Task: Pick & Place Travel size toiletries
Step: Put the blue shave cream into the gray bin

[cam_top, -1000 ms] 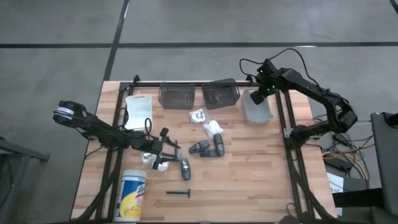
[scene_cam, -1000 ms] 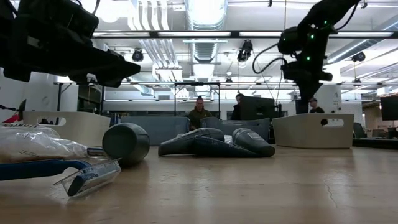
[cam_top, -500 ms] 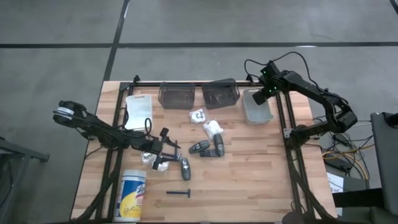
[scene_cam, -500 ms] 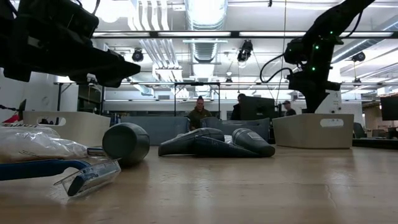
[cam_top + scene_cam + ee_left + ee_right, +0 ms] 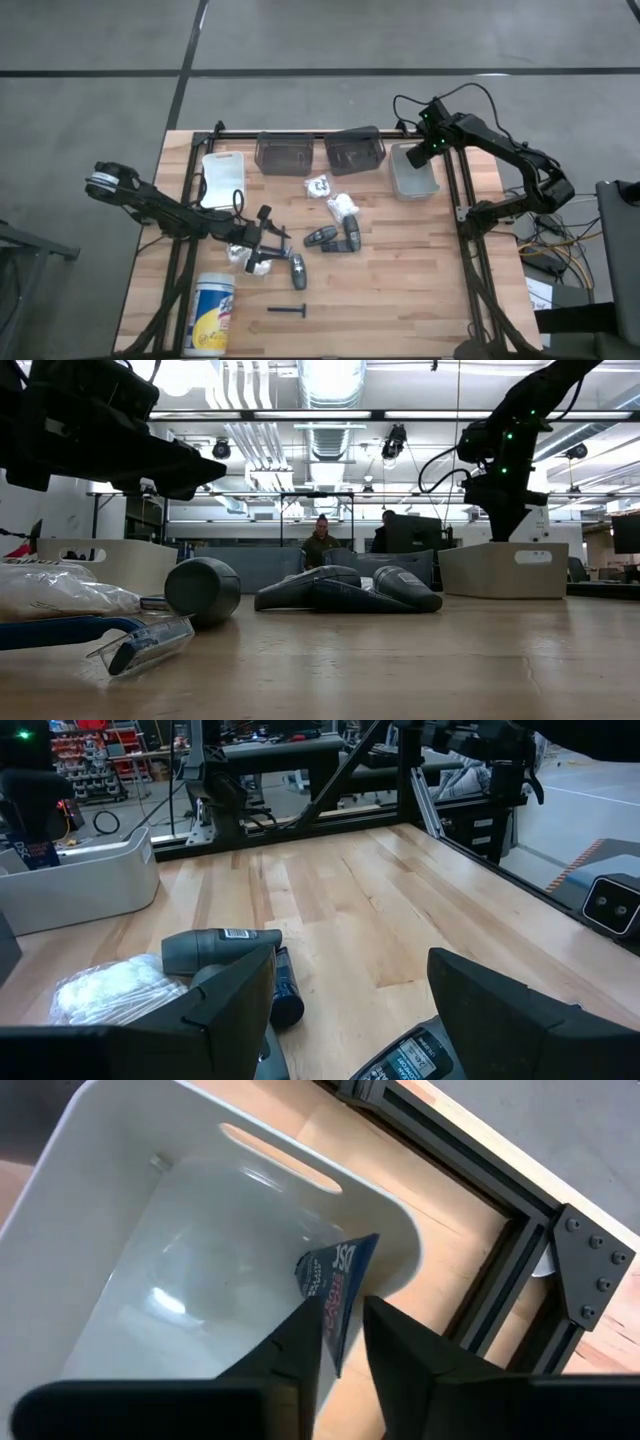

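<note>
My right gripper hovers over the grey bin at the table's far right and is opening on a small blue-printed packet. My left gripper stands wide open well above the table left of centre, touching nothing. Ahead of it lie a dark grey tube, a white packet and a small black piece. More dark grey tubes, white packets and a black piece lie flat mid-table. My right gripper is letting go of the packet between its two fingers, coming from above and pointing down into the bin. The packet's printed end sticks out past the fingertips. It is lifted over the bin's inside, tilted; I cannot tell whether it touches the bin's floor.
Two dark clear bins and a white bin line the far edge. The tall white canister stands near the left front corner. A black frame rail runs beside the grey bin. Bare wood lies at the table's right front.
My right gripper, now opening to let the packet go, has moved down and slightly toward the table's right, closer to the grey bin, then stopped. The left arm and the things on the table have kept still.
</note>
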Controlling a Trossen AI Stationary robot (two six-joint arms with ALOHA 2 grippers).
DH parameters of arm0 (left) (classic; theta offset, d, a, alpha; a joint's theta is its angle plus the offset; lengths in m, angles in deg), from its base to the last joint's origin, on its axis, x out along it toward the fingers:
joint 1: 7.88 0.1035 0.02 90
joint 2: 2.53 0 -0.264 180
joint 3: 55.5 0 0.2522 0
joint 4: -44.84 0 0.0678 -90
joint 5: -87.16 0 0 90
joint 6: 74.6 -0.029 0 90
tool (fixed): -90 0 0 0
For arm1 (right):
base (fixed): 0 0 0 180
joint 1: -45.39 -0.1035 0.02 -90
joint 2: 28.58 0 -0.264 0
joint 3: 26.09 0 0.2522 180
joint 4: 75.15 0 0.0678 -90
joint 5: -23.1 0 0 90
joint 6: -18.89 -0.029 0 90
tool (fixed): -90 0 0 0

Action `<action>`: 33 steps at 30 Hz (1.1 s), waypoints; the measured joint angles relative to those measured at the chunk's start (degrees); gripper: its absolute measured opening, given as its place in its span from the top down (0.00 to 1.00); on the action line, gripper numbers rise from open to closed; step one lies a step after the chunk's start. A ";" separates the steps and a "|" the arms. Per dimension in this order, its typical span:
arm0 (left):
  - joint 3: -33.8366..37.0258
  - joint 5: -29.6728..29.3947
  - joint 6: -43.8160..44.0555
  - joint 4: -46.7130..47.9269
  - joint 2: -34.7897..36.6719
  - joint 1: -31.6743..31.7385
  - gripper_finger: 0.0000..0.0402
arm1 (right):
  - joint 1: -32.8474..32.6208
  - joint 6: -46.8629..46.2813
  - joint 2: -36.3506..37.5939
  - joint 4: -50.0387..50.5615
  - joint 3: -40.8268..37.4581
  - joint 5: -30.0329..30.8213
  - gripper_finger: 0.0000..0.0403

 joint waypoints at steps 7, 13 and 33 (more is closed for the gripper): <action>0.00 0.02 -0.02 0.00 0.00 0.00 0.34 | 0.00 1.13 0.00 0.08 0.17 -0.01 0.66; 0.02 0.03 -0.02 0.00 0.00 0.00 0.34 | 0.00 1.81 0.74 0.96 2.22 0.00 0.56; -1.52 0.33 9.31 0.02 0.00 0.02 0.34 | -0.11 -1.03 19.79 -2.22 3.89 -8.16 0.42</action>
